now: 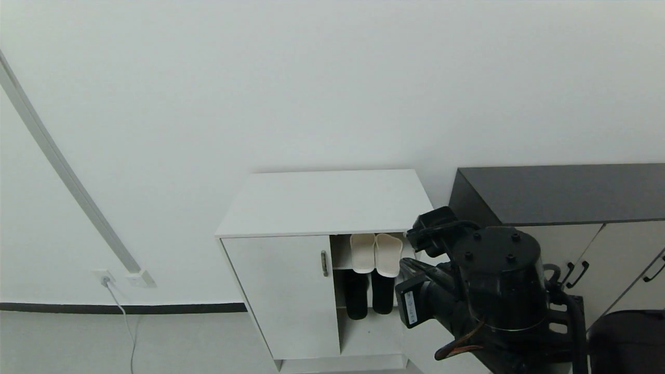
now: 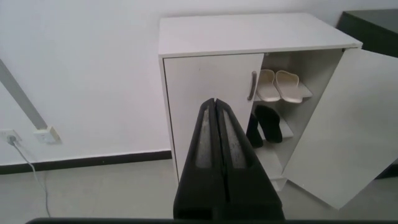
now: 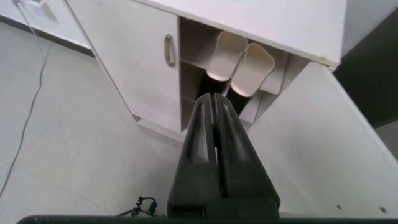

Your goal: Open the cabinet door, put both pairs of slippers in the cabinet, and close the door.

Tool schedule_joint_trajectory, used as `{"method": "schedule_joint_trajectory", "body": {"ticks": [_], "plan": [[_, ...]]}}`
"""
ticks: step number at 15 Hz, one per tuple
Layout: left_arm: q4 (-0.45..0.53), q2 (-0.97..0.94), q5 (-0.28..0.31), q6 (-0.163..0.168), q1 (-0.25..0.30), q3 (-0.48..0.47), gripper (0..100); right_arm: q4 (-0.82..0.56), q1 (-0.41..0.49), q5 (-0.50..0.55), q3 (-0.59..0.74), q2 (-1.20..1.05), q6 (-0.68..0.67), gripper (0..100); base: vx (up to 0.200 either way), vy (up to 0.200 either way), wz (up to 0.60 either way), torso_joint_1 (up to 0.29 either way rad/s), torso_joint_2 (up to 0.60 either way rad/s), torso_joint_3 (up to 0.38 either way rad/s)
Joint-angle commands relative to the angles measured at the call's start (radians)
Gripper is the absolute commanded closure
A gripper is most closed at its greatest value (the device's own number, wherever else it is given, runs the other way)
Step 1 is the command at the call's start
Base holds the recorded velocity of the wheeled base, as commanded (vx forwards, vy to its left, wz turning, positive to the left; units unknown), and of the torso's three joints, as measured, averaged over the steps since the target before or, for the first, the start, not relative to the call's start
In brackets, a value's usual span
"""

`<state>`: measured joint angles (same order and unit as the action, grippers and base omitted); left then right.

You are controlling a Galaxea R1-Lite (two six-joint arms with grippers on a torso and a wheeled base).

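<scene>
A white cabinet (image 1: 322, 202) stands against the wall, its left door (image 1: 283, 291) closed and its right door (image 2: 348, 124) swung open. A pair of white slippers (image 1: 375, 253) lies on the upper shelf, toes pointing out. Under it a pair of black slippers (image 1: 370, 293) rests on the lower shelf. My left gripper (image 2: 214, 102) is shut on nothing, held in front of the closed left door. My right gripper (image 3: 214, 96) is also shut and empty, out in front of the open compartment, beside the open door (image 3: 311, 143). It partly hides the black slippers (image 3: 219, 84) in the right wrist view.
A dark-topped cabinet (image 1: 561, 192) with black handles stands to the right of the white one. A wall socket with a hanging cable (image 1: 106, 278) and a slanted wall strip (image 1: 62, 166) are on the left. Bare grey floor (image 3: 81, 143) lies in front.
</scene>
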<state>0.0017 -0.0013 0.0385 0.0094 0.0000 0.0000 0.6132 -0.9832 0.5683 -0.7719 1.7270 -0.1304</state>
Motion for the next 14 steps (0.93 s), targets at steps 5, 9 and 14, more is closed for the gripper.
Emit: {"method": "schedule_joint_trajectory", "body": {"ticks": [5,9,14], "plan": [[0.0,0.001,0.0,0.001,0.0,0.0,100,0.019,0.043,-0.004,0.008,0.011,0.005,100,0.0,0.0,0.0,0.076,-0.15,-0.08],[0.0,0.001,0.0,0.0,0.0,0.0,100,0.019,0.044,-0.004,0.013,0.02,0.009,100,0.0,0.0,-0.45,0.003,0.0,0.002],[0.0,0.001,0.0,0.0,0.0,0.0,100,0.02,0.08,-0.008,0.01,0.025,0.008,100,0.0,0.0,-0.36,0.005,0.0,0.0]]}}
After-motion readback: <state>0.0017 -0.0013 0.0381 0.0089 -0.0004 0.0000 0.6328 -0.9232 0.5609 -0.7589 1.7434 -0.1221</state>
